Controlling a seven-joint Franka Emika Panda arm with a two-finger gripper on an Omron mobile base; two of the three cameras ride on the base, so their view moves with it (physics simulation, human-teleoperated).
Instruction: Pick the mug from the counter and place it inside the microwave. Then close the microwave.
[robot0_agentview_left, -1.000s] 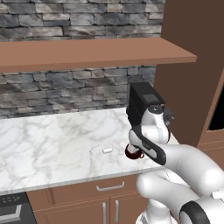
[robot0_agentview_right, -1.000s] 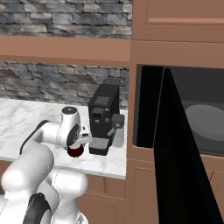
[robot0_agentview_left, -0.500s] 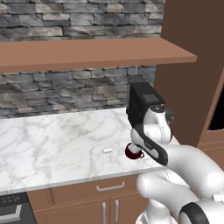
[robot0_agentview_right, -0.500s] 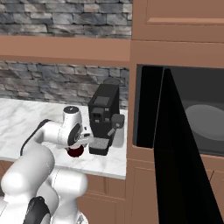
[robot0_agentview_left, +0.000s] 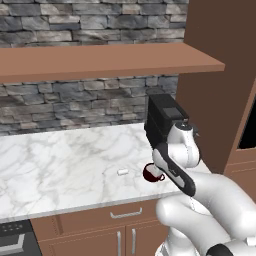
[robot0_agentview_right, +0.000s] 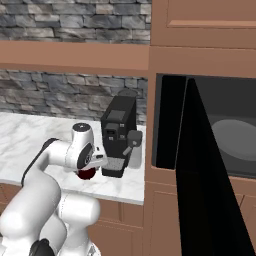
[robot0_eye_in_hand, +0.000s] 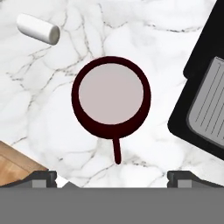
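The dark red mug (robot0_eye_in_hand: 111, 96) stands upright on the white marble counter (robot0_eye_in_hand: 52, 109), pale inside facing the camera. Its thin handle (robot0_eye_in_hand: 117, 153) points toward the bottom of the hand view. My gripper (robot0_eye_in_hand: 114, 178) hangs above it, open wide, one fingertip (robot0_eye_in_hand: 41, 177) on each side and nothing between them. In the left base view the mug (robot0_agentview_left: 151, 173) peeks out beside my forearm, near the counter's front edge. It shows below my hand in the right base view (robot0_agentview_right: 87, 173). The microwave (robot0_agentview_right: 220, 125) stands to the right with its dark door (robot0_agentview_right: 200, 190) swung open and the grey turntable (robot0_agentview_right: 235, 137) visible.
A black coffee machine (robot0_agentview_left: 162, 120) stands just behind and right of the mug, close to it (robot0_eye_in_hand: 205, 109). A small white cylinder (robot0_agentview_left: 122, 172) lies on the counter to the mug's left. A wooden shelf (robot0_agentview_left: 100, 60) runs overhead. The counter (robot0_agentview_left: 60, 160) stretches away to the left.
My hand has shifted slightly over the mug, so a little more of the mug shows beside the forearm. The mug and the microwave door have not moved.
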